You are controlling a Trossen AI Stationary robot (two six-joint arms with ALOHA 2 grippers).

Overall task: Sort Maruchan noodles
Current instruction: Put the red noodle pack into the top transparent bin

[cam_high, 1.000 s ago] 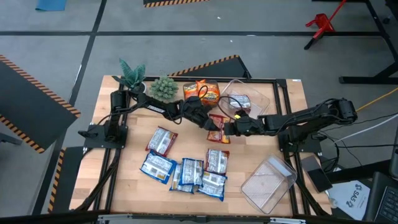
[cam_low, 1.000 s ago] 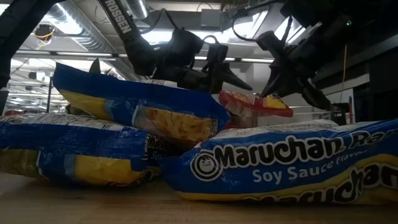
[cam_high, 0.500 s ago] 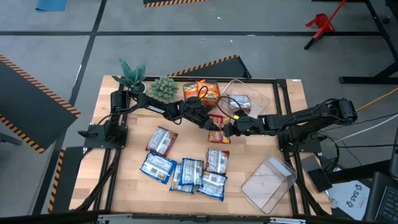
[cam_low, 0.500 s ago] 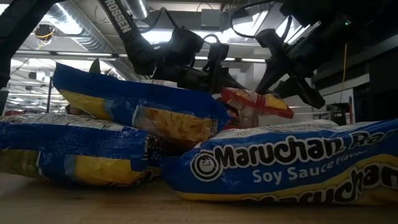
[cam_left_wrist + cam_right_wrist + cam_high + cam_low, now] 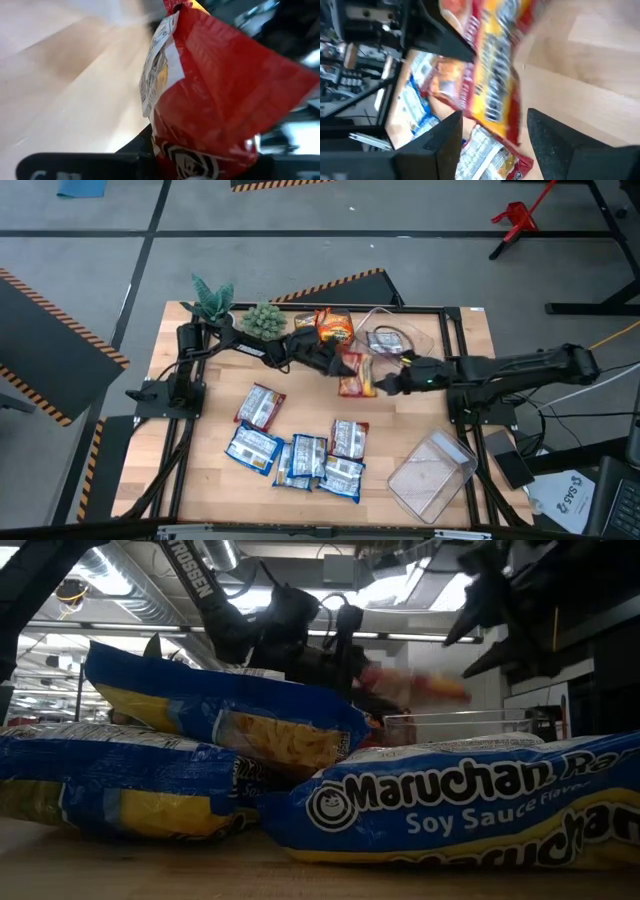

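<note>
A red packet of Maruchan noodles (image 5: 356, 377) hangs over the middle of the table, and my left gripper (image 5: 340, 366) is shut on it. My right gripper (image 5: 386, 385) stands open just to the packet's right, with nothing between its fingers. Its wrist view shows the packet (image 5: 492, 70) beyond the spread fingers. Orange packets (image 5: 335, 326) lie at the far edge. Several blue packets (image 5: 300, 455) lie flat near the front edge and fill the low view (image 5: 450, 800). My left gripper pinches the red packet by one end (image 5: 200, 155) between its two fingers. The fingers come nearly level from the table's left. The rest of the packet (image 5: 220, 95) sticks out past the fingers toward my right gripper, lifted off the table.
A clear bin (image 5: 405, 340) holding a packet stands at the far right of centre. A second clear bin (image 5: 432, 473) stands at the near right. Two small green plants (image 5: 212, 300) (image 5: 263, 322) stand at the far left, beside my left arm.
My right gripper has opened, let go of the red packet and drawn back up and toward the table's right edge. My left gripper has shut on the packet and carried it slightly up and toward the far edge. The packet has turned in its hold.
</note>
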